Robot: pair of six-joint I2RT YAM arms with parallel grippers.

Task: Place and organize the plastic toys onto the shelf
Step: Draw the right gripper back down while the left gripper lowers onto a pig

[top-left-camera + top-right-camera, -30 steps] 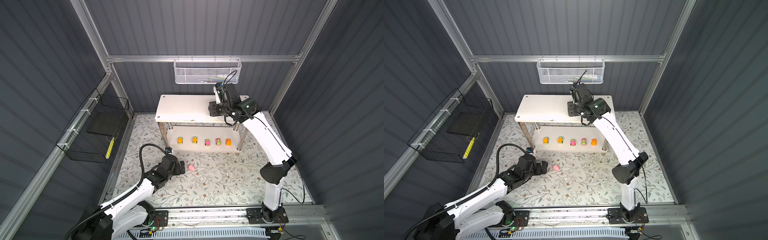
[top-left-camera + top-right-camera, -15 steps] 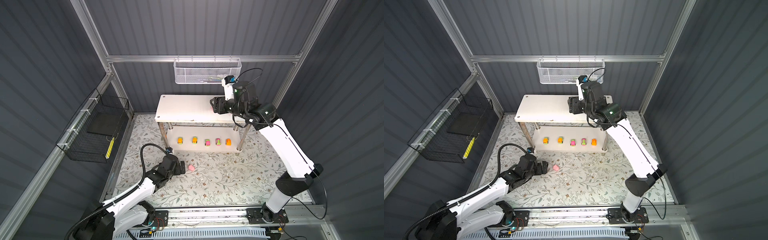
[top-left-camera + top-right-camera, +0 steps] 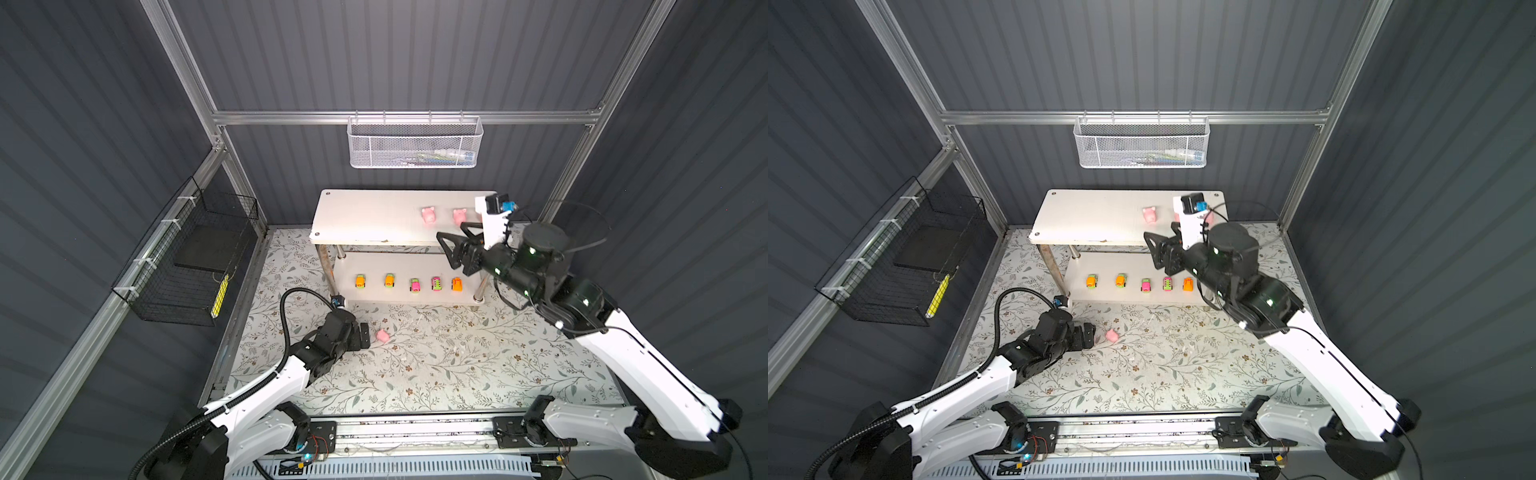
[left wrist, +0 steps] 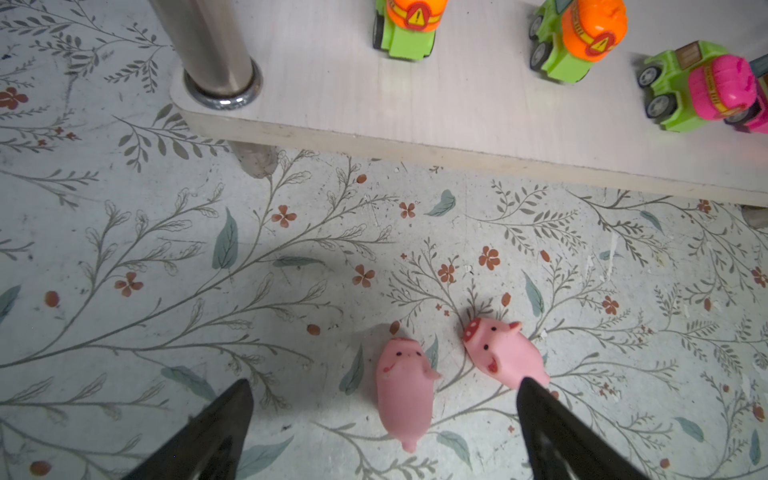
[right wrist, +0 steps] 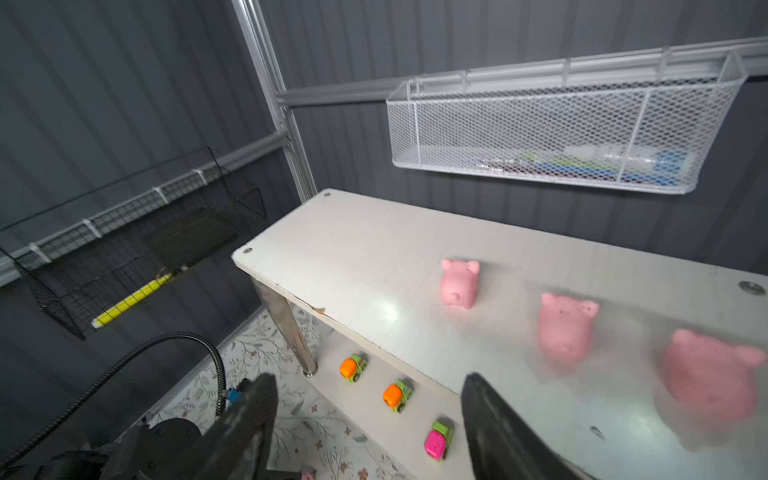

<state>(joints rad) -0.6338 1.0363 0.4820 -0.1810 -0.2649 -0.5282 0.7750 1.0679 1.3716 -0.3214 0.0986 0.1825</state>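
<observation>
Floral mat (image 4: pixel 166 249) off the front edge of the shelf (image 4: pixel 415 124) — left gripper (image 4: pixel 384 382) spread around one pig (image 4: pixel 403 390), its finger (image 4: pixel 552 428) may knock the second pig (image 4: pixel 503 357); right gripper (image 5: pixel 368 376) gapes empty.

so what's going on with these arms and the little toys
Toys are being sorted onto the shelf. Five cars line the lower board and three pink pigs sit on the top one. The right pincer is open and empty by the top board's front edge. The left pincer is open low over the floral mat, with two pigs lying in front of it, not yet gripped.
</observation>
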